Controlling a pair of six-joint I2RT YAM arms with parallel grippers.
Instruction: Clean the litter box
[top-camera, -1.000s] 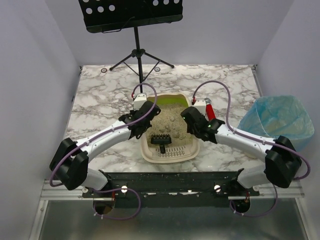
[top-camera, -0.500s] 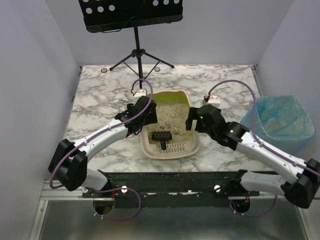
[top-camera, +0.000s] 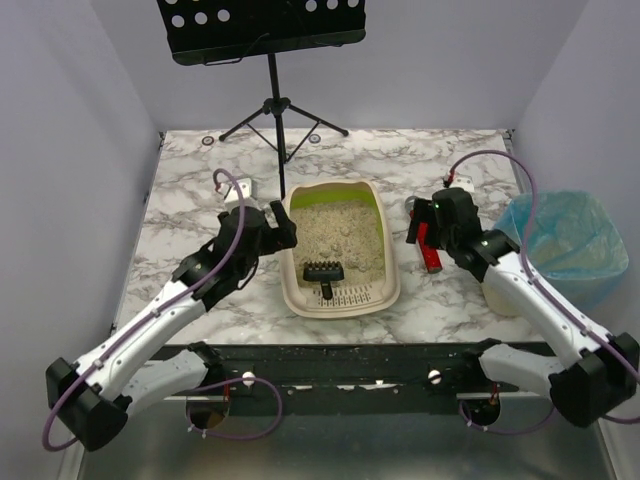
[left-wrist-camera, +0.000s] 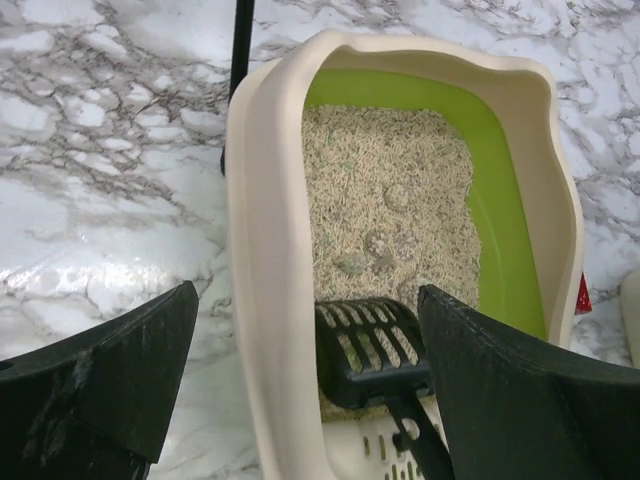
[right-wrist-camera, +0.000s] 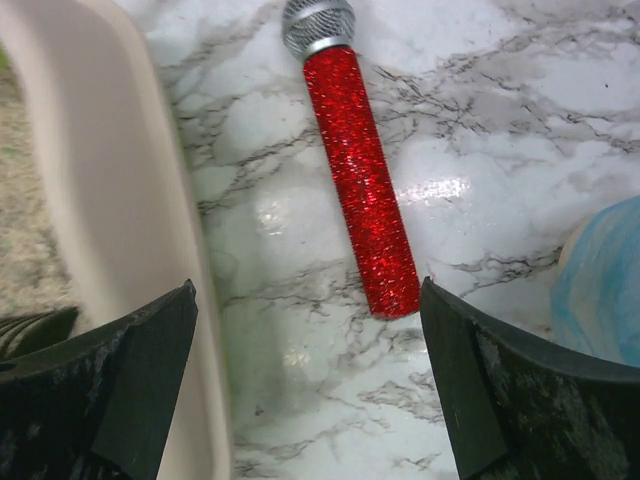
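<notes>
My left end effector (left-wrist-camera: 307, 292) hangs with its fingers spread wide and nothing between them, just beside the left wall of the litter box (left-wrist-camera: 265, 260) and looking down over its rim. The box sits on the marble counter (top-camera: 200, 200), near the middle, between my two arms, with its long side running away from me.

It is a shallow beige tray with rounded corners and a lime-green inner lining. Tan granules (left-wrist-camera: 385, 200) cover most of the floor in an uneven layer, and I think a few rounder lumps (left-wrist-camera: 375, 242) show among them. At the near end is a pale slotted grille (top-camera: 345, 293). A black scoop (left-wrist-camera: 365, 345) lies inside, its slotted head on the litter and its handle over the grille, touching neither of my end effectors.

By my reading the cleaning proper is all to come: the scoop is not picked up, the lumps sit in the litter, and nothing is being carried.

Right of the box a red glitter microphone (right-wrist-camera: 360, 180) lies on the counter, close to the wall but not touching it. My right end effector (right-wrist-camera: 307, 290) hovers above it, fingers apart and empty. Farther right stands the bin lined with a blue bag (top-camera: 555, 240), where I judge the waste should go; I cannot tell what is in it.
</notes>
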